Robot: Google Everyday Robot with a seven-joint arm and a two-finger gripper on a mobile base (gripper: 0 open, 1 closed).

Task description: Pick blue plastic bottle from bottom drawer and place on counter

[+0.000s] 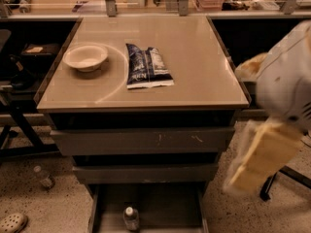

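**A:** Here's the gripper (248, 174), hanging out to the right of the cabinet, higher than the counter and clear of everything. It's the robot's only arm, so this is the one that goes in.

**B:** Is it open or closed?

**A:** Can't tell from this angle. Nothing seems to be in it, though.

**B:** And the target?

**A:** The blue plastic bottle (130, 218) stands in the bottom drawer (167, 205), which is pulled out. From the gripper it's down and well off to the left as the camera sees it, close to the drawer's left wall.

**B:** Standing or lying down?

**A:** Upright, white cap on top, so its long axis runs straight up and down. Probably a grasp around the body from the side, or down over the cap.

**B:** That's the relation that counts, then.

**A:** Exactly. The gripper has to drop and sweep left across the drawer mouth, staying below the jutting drawer fronts. The counter (199, 57) sits below it and to its left, and that's the drop-off.

**B:** Any space up there?

**A:** A bowl (86, 57) sits far left and a dark blue pouch (146, 67) mid-top. The side nearest the gripper is bare.
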